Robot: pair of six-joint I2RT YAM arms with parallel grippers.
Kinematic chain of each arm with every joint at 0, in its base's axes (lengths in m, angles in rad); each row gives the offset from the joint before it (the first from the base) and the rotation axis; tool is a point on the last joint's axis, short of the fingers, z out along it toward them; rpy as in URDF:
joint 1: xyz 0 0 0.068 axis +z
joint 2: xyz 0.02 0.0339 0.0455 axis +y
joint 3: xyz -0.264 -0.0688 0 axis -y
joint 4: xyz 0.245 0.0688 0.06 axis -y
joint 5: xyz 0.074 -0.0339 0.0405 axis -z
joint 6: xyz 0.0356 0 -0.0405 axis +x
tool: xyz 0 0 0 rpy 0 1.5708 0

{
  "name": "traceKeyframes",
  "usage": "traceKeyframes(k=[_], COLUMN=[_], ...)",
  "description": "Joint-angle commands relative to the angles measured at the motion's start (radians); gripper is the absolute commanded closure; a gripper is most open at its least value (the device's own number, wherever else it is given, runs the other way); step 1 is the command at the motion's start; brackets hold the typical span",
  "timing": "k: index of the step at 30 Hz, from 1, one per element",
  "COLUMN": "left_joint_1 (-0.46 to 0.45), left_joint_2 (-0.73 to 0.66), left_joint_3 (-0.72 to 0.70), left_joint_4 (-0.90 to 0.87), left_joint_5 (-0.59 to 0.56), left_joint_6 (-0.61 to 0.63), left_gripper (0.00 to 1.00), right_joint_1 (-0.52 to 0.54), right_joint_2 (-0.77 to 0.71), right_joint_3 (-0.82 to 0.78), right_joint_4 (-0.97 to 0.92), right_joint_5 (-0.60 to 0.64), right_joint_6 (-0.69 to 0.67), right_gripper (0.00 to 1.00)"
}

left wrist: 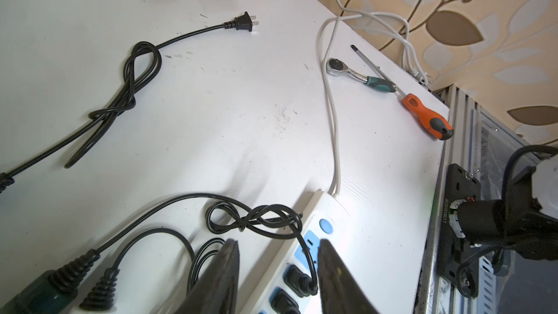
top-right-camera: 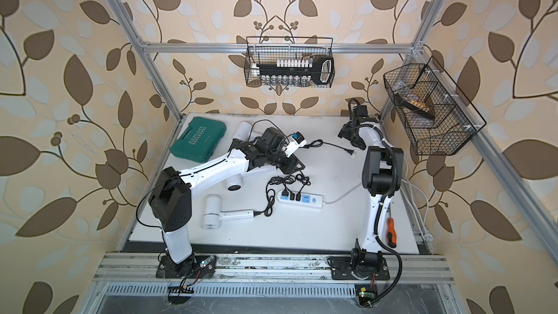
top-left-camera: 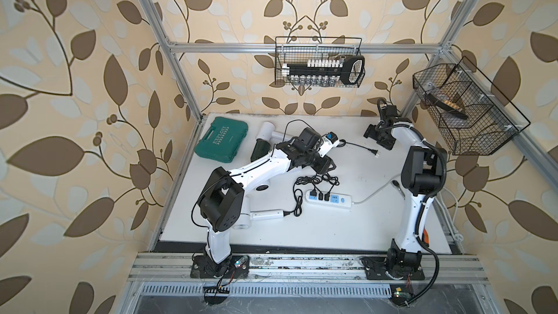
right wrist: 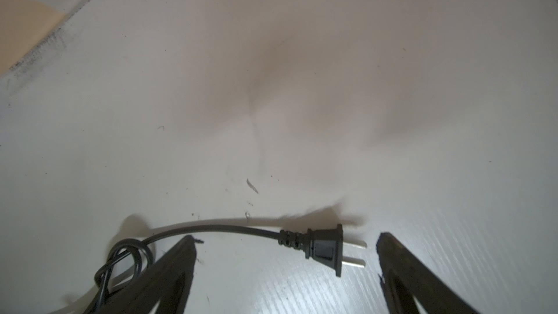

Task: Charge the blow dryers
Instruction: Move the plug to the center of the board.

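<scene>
One white blow dryer (top-right-camera: 211, 212) lies at the front left, another (top-right-camera: 234, 183) under my left arm, and a third (top-left-camera: 267, 129) at the back beside the dark green one (top-left-camera: 259, 149). The white power strip (top-left-camera: 342, 200) holds three black plugs (left wrist: 297, 277). My left gripper (left wrist: 278, 240) hangs open well above the table behind the strip, with nothing between its fingers. A loose black plug (right wrist: 324, 249) lies flat on the table at the back right. My right gripper (right wrist: 287, 237) is open and low over it, one finger on each side, not touching.
A teal case (top-left-camera: 222, 140) sits at the back left. A ratchet (left wrist: 350, 70) and an orange screwdriver (left wrist: 422, 110) lie along the right table edge beside the strip's white cable (left wrist: 333, 134). Two wire baskets (top-left-camera: 320, 61) (top-left-camera: 465, 110) hang on the frame.
</scene>
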Motion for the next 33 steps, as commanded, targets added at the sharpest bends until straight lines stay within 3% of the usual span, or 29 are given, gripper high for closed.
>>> traceKeyframes(k=[1, 8, 14, 33], left_joint_1=[-0.008, -0.009, -0.008, 0.032], left_joint_2=[-0.038, -0.038, -0.039, -0.022], left_joint_3=[0.008, 0.008, 0.008, 0.025], left_joint_4=[-0.002, -0.005, -0.004, 0.026], left_joint_5=[-0.017, -0.024, -0.023, 0.051], left_joint_6=[0.031, 0.038, 0.035, -0.042], left_gripper=[0.56, 0.56, 0.56, 0.55], right_joint_1=[0.005, 0.008, 0.024, 0.100], right_joint_2=[0.052, 0.108, 0.082, -0.162], right_joint_3=[0.049, 0.085, 0.019, -0.382], right_joint_4=[-0.031, -0.036, -0.010, 0.119], right_joint_5=[-0.026, -0.105, -0.150, -0.236], right_joint_6=[-0.016, -0.009, -0.006, 0.013], right_gripper=[0.07, 0.07, 0.08, 0.10])
